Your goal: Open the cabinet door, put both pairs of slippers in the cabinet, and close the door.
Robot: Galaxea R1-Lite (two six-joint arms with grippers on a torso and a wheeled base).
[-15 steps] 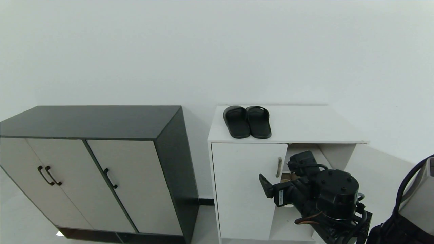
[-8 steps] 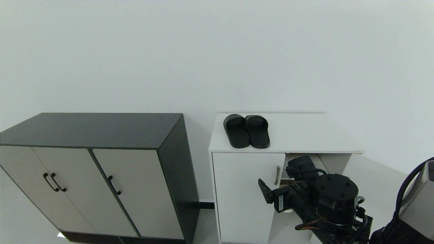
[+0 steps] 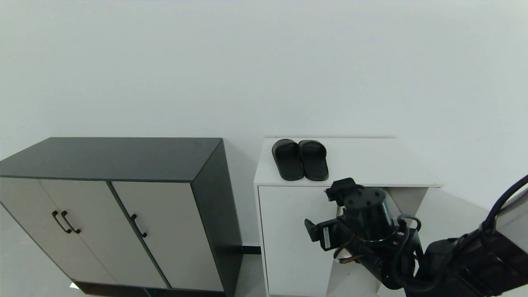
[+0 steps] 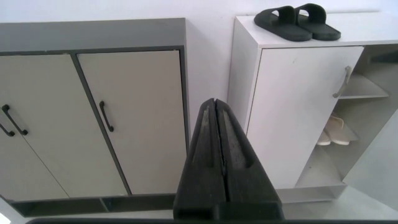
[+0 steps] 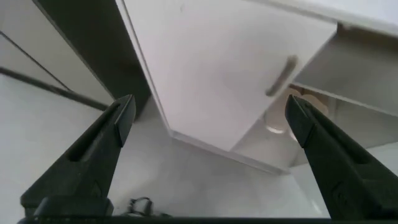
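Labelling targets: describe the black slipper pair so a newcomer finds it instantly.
Find the white cabinet right of the dark-topped cabinet. The black slippers lie side by side on its top, near the left end; the other pair, pale, sits inside the open compartment.

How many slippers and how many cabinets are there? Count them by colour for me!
Black slippers: 2, on top of the white one
Pale slippers: 2, on a shelf inside it
White cabinet: 1
Dark cabinet: 1
Total: 6
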